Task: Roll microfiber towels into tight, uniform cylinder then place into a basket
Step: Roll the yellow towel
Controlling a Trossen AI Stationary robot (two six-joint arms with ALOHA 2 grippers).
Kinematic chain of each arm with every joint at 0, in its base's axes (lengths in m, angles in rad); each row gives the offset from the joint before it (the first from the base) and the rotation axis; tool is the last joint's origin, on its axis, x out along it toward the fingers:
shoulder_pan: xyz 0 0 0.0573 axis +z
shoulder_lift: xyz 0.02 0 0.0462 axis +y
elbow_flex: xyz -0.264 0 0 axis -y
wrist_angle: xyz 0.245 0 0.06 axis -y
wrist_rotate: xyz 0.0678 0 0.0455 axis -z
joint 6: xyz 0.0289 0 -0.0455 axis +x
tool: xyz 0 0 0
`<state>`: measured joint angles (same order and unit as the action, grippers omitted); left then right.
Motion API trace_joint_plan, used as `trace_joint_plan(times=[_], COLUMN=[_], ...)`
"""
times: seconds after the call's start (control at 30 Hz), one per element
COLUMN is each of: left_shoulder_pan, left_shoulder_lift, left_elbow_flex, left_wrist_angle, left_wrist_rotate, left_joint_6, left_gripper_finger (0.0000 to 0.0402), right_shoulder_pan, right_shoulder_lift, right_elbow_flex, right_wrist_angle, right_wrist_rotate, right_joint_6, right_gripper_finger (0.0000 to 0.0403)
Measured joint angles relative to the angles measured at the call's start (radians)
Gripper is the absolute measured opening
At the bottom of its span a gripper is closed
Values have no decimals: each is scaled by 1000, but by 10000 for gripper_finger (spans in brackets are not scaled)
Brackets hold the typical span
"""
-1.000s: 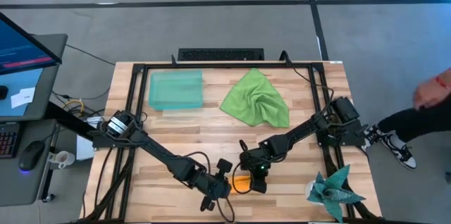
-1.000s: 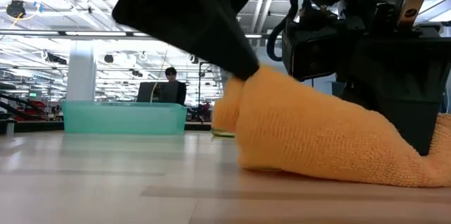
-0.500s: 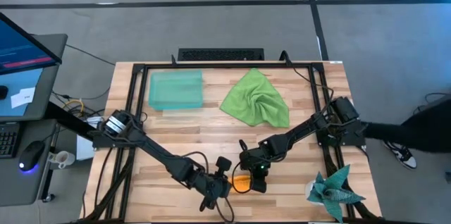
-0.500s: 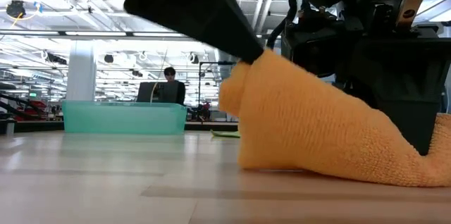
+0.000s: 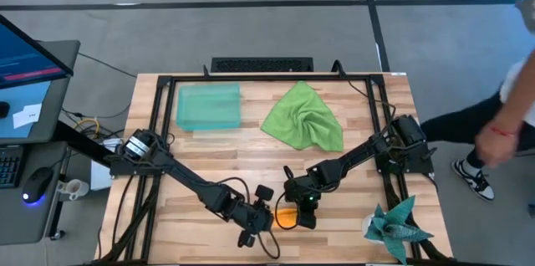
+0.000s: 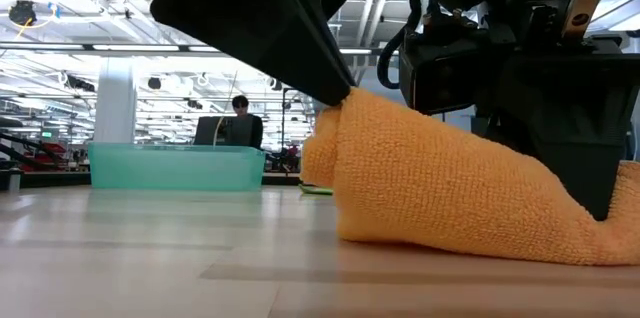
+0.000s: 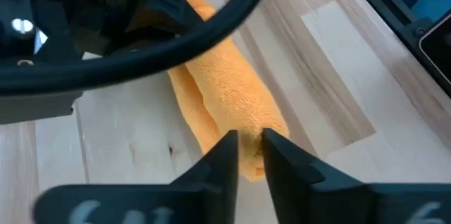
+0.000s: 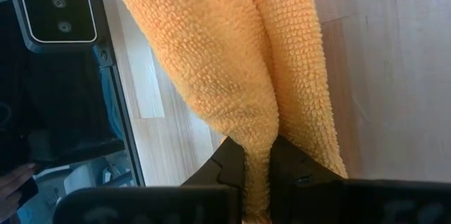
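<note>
Orange microfiber towel (image 6: 470,193), bunched into a loose, lumpy roll, lay on the wooden table (image 5: 209,166) near its front edge, caught between both grippers. Seen from table height, the roll filled the foreground, one end lifted slightly where a dark finger met it from above and the other end running under the dark bulk of an arm. At that raised end the left gripper (image 7: 247,152) had its two fingers set narrowly apart, with a fold of orange pile showing in the slim gap between them; whether they truly pinched the cloth could not be told. At the opposite end the right gripper (image 8: 256,155) had its fingers drawn close on a tapering fold of the same towel, the fabric squeezed between them and spreading out in two thick ridges beyond. From overhead only a small patch of orange (image 5: 287,215) showed between the two wrists, the left arm reaching in from the left side and the right arm from the right. Farther back on the table the lime green towel (image 5: 304,118) lay crumpled and unrolled, and just beside it, toward the left rear corner, stood the mint-green basket (image 5: 207,107). A dark teal spiky cloth (image 5: 396,226) sat at the front right corner, well apart from the arms.
</note>
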<state>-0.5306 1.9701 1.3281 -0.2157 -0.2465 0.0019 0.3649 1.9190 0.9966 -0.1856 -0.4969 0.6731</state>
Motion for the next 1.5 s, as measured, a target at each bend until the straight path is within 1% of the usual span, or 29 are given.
trace_joint_plan(times=[0.17, 0.3, 0.37, 0.5, 0.6, 0.7, 0.8, 0.83, 0.93, 1.0, 1.07, 1.17, 1.3, 1.5], left_shoulder_pan=[2, -16, -28, -39, -28, -7, 21, 31, 60, 81, 98, 114, 129, 134], left_shoulder_lift=[-27, -85, -94, -71, -20, 23, 47, 50, 60, 61, 60, 60, 60, 76], left_elbow_flex=[0, 1, 1, 3, 2, 0, 0, 0, -5, -22, -52, -79, -125, -148], left_wrist_angle=[-42, -52, -20, 88, 125, 127, 137, 128, 114, 114, 136, 150, 216, 246], left_wrist_rotate=[5, -12, -12, -5, 0, 23, 118, 133, 125, 150, 179, 190, 210, 214], left_joint_6=[-9, -22, -17, 35, 64, 69, 44, 42, 29, 4, -20, -57, -76, -131], left_gripper_finger=[105, 118, 118, 114, 107, 98, 90, 87, 78, 72, 67, 61, 56, 55], right_shoulder_pan=[0, 0, 0, 0, 0, 0, 0, 0, -1, -1, 0, -1, -11, -13], right_shoulder_lift=[0, 0, 0, 0, 0, 0, 0, 0, 0, 0, 0, 0, 1, 2], right_elbow_flex=[0, 0, 0, 0, 0, 0, 0, 0, 0, 0, 0, 0, 0, 0], right_wrist_angle=[0, 3, 4, 5, 8, 8, 8, 8, 10, 10, 9, 9, 9, 13], right_wrist_rotate=[0, -1, -2, -2, -1, -1, -1, -1, -1, -1, 0, -1, -10, -18], right_joint_6=[0, 0, 0, -1, -1, -1, -1, -1, -1, -1, -1, 7, 42, 38], right_gripper_finger=[48, 48, 48, 48, 48, 48, 48, 48, 48, 48, 48, 48, 49, 67])
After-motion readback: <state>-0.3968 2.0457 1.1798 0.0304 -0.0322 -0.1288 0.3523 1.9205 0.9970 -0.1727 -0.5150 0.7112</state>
